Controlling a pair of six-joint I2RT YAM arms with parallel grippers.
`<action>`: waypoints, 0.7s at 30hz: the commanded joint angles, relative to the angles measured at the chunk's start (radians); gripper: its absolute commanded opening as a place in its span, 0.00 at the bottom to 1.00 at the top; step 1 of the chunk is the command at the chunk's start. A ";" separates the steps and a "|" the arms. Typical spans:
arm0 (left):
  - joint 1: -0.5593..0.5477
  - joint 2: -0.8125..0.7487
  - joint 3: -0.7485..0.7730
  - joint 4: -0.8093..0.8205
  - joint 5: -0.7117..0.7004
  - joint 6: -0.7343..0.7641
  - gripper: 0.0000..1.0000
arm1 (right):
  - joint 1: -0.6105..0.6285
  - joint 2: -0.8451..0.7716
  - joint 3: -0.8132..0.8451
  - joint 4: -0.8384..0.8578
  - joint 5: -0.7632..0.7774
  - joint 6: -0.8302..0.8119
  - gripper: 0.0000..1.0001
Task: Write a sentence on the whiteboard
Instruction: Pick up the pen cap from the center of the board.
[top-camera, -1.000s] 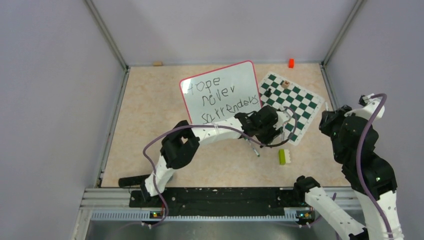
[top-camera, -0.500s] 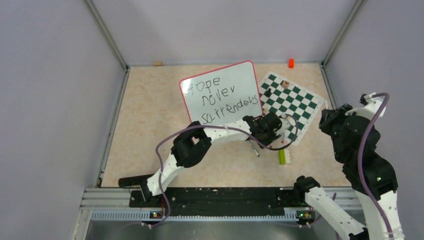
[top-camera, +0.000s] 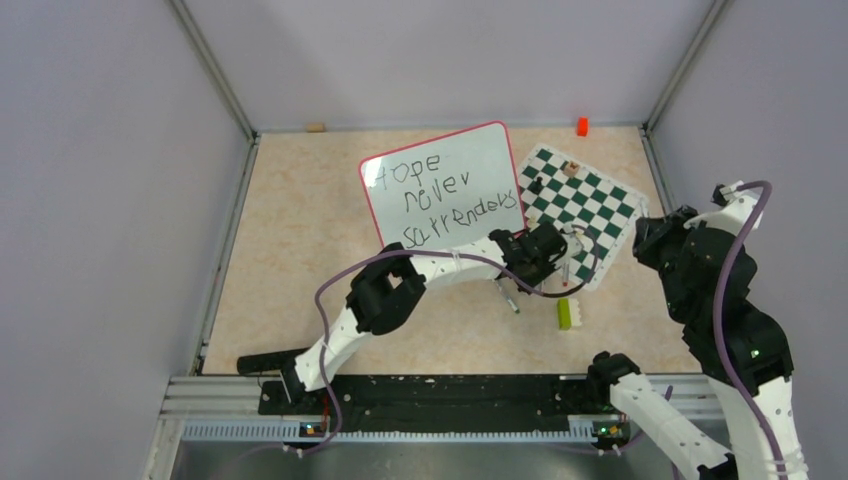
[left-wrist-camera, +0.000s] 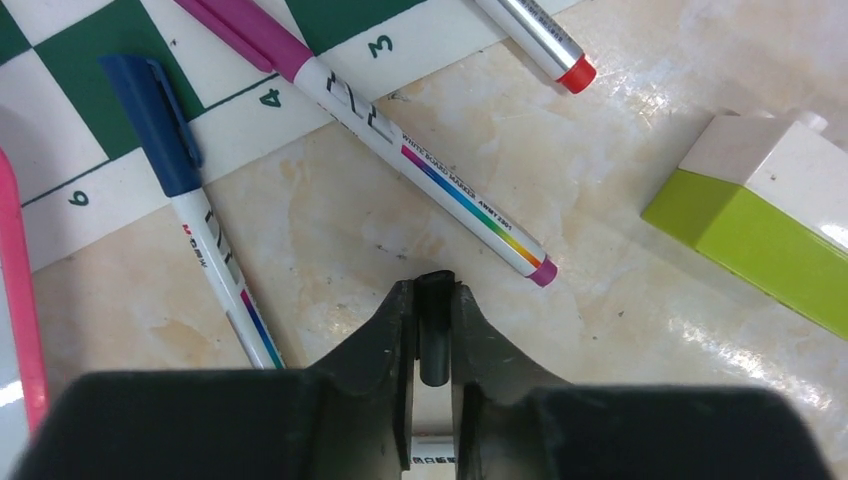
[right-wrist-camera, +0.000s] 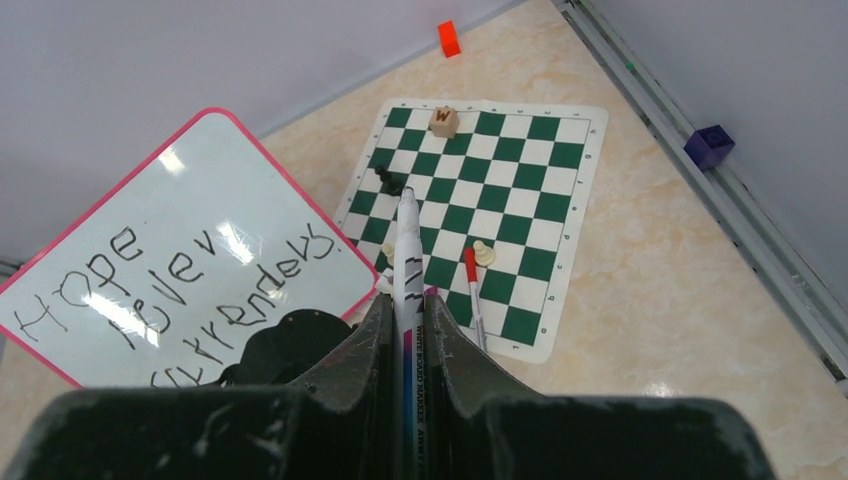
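The whiteboard (top-camera: 475, 150) lies tilted at the middle back, its pink rim also visible in the right wrist view (right-wrist-camera: 225, 160). The sentence (top-camera: 447, 193) reads "Hope never surrenders" in three dark lines (right-wrist-camera: 190, 285). My left gripper (top-camera: 541, 253) hovers low just off the board's near right corner; its jaws (left-wrist-camera: 434, 292) are pressed onto a short black marker cap (left-wrist-camera: 434, 335). My right gripper (right-wrist-camera: 406, 305), raised at the right (top-camera: 652, 237), is shut on an uncapped white marker (right-wrist-camera: 406, 240) pointing toward the chess mat.
The green-and-white chess mat (top-camera: 600, 215) holds a few pieces and a red-tipped pen (right-wrist-camera: 472, 295). Under the left gripper lie a pink marker (left-wrist-camera: 400, 135), a blue-capped marker (left-wrist-camera: 195, 215) and a green-white block (left-wrist-camera: 760, 225). An orange block (top-camera: 582, 126) sits at the back wall.
The left gripper came down a little near the board's corner and its jaws narrowed onto the black cap. The right arm hardly moved.
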 joint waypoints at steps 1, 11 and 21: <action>0.000 0.019 0.018 -0.050 0.007 -0.027 0.02 | -0.009 0.008 0.032 0.027 -0.027 0.003 0.00; 0.078 -0.342 -0.154 0.031 0.009 -0.276 0.00 | -0.008 -0.007 0.021 0.036 -0.006 0.002 0.00; 0.213 -0.798 -0.507 0.338 0.120 -0.771 0.00 | -0.009 -0.093 -0.212 0.356 -0.712 -0.147 0.00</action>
